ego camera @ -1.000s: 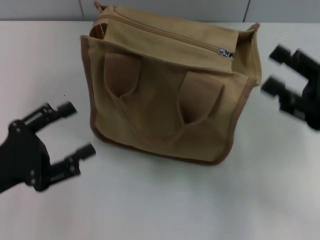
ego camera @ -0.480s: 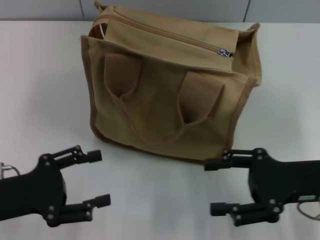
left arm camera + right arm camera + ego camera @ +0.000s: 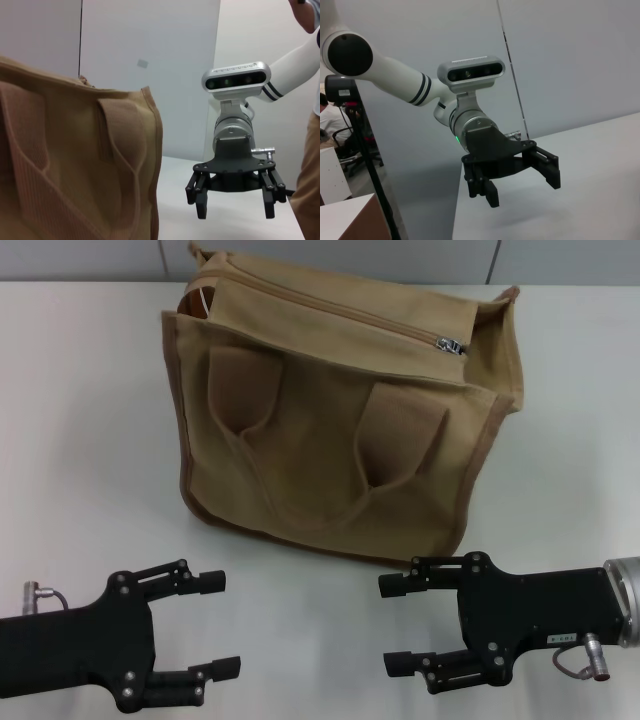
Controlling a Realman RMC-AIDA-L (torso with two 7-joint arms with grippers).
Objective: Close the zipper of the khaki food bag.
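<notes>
The khaki food bag [image 3: 330,440] stands upright at the table's back middle, its two handle straps hanging down the front. The zipper [image 3: 330,312] runs along the top panel, with the silver pull tab [image 3: 451,344] at its right end. The top gapes a little at the bag's far left corner. My left gripper [image 3: 222,623] is open at the front left, well short of the bag. My right gripper [image 3: 388,624] is open at the front right, just in front of the bag's lower right corner. Both are empty. The left wrist view shows the bag's side [image 3: 75,165] and the right gripper [image 3: 235,212] beyond it.
The white table [image 3: 80,390] has bare room on both sides of the bag and between the grippers. Grey wall panels stand behind it. The right wrist view shows the left gripper [image 3: 522,192] over the table edge, and a black stand pole [image 3: 370,170] off the table.
The right gripper swung from beside the bag's right side down to the front right. The left gripper dropped back toward the front edge. Both stayed open; the bag has not moved.
</notes>
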